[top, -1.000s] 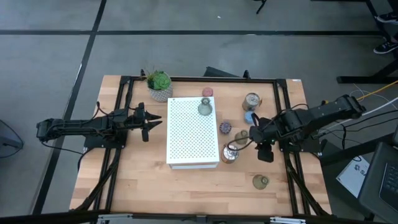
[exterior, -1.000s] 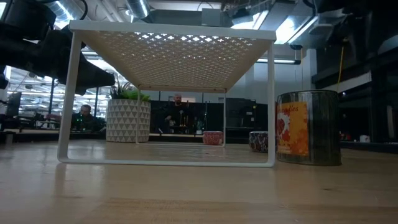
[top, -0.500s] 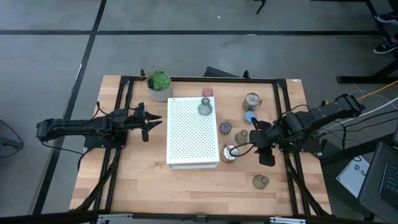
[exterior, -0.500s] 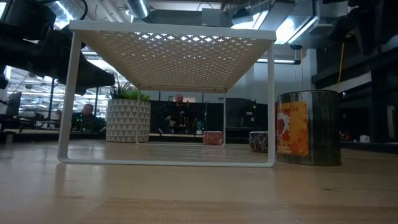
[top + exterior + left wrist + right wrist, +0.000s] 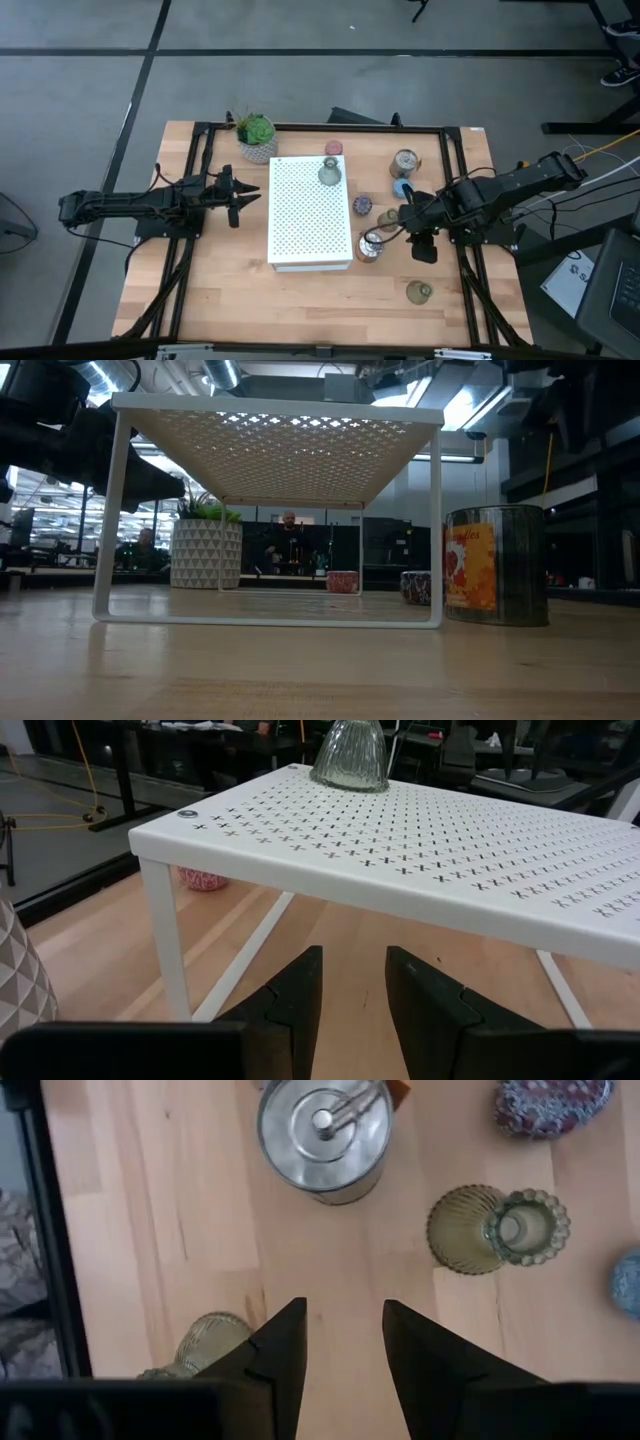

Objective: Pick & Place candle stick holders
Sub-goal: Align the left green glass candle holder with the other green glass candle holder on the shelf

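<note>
My right gripper [image 5: 345, 1315] [image 5: 407, 222] hangs open above bare wood, pointing steeply down, with nothing between its fingers. A silvery round tin holder [image 5: 322, 1130] [image 5: 369, 246] stands just to its left. One olive glass holder [image 5: 497, 1230] [image 5: 388, 218] stands on its far side, another [image 5: 200, 1345] [image 5: 419, 292] on its near side, partly hidden by a finger. A third green glass holder [image 5: 329, 172] [image 5: 350, 755] rests by its base on the white perforated box [image 5: 310, 213]. My left gripper [image 5: 238, 197] [image 5: 353, 982] waits open, level, left of the box.
A purple holder [image 5: 362, 205], a blue one [image 5: 401, 187], a second silvery one [image 5: 404, 162] and a pink one [image 5: 334, 149] stand right of and behind the box. A plant in a white pot [image 5: 257, 137] sits at the far left corner. Bare wood lies along the near edge.
</note>
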Tool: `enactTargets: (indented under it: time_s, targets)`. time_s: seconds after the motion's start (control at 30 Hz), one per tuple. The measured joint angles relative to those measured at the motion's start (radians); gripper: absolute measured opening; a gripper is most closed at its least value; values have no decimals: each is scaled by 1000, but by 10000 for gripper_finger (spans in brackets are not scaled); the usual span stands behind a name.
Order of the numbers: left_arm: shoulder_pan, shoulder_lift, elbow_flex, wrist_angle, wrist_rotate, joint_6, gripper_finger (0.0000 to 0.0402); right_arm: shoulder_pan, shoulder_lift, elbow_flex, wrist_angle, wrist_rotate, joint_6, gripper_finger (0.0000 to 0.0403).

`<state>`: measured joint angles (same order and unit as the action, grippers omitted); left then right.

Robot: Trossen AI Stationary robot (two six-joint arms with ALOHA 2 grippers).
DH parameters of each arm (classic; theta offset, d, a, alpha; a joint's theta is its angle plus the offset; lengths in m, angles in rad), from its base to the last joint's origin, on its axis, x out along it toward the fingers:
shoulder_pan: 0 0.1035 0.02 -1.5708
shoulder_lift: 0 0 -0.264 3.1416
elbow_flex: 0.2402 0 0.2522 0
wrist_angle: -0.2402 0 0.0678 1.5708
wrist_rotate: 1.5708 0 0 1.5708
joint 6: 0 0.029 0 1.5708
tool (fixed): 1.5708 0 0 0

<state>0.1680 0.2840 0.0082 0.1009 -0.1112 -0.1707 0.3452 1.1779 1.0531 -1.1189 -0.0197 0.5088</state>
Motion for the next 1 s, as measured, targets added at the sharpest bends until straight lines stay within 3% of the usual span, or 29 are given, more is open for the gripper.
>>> enactTargets:
  time_s: [0.4, 0.8, 1.0]
  targets:
    - [0, 0, 0, 0, 0, 0, 107, 12, 54, 0, 5, -30, -42, 134]
    - [0, 0, 0, 0, 0, 0, 107, 109, 55, -2, -44, 149, -80, 134]
    - [0, 0, 0, 0, 0, 0, 107, 157, 51, -109, 14, 220, -68, 134]
